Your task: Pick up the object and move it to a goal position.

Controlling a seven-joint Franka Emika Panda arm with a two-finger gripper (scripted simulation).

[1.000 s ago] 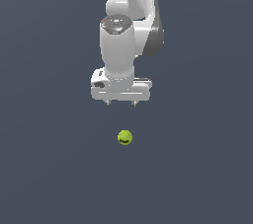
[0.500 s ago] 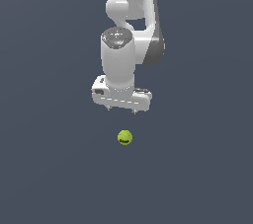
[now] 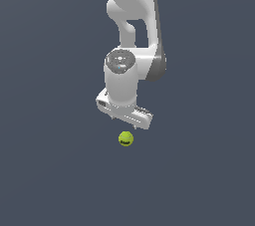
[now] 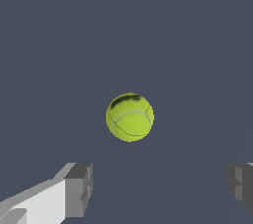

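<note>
On the flat dark grey floor (image 3: 55,170) sits the tennis ball (image 3: 126,139), small, yellow-green, all on its own with open ground on every side. Above it hangs the white Panda arm (image 3: 133,31), wrist tipped over and the gripper (image 3: 125,118) pointing down, its body tilted so the end toward the exterior view's right sits lower. Ball and gripper are apart, a clear strip of floor between them in the exterior view, the ball just below the hand and roughly under its middle.

From the wrist camera the ball (image 4: 130,117) shows up nicely: pale seam curving across it, a dark smudge of a mark along one edge. Two grey fingertips (image 4: 79,188) frame the shot, one on each side, spread wide, far wider than the ball itself. Nothing between them, nothing gripped. The ball lies ahead of the fingertips, not yet between them, touching neither one.
</note>
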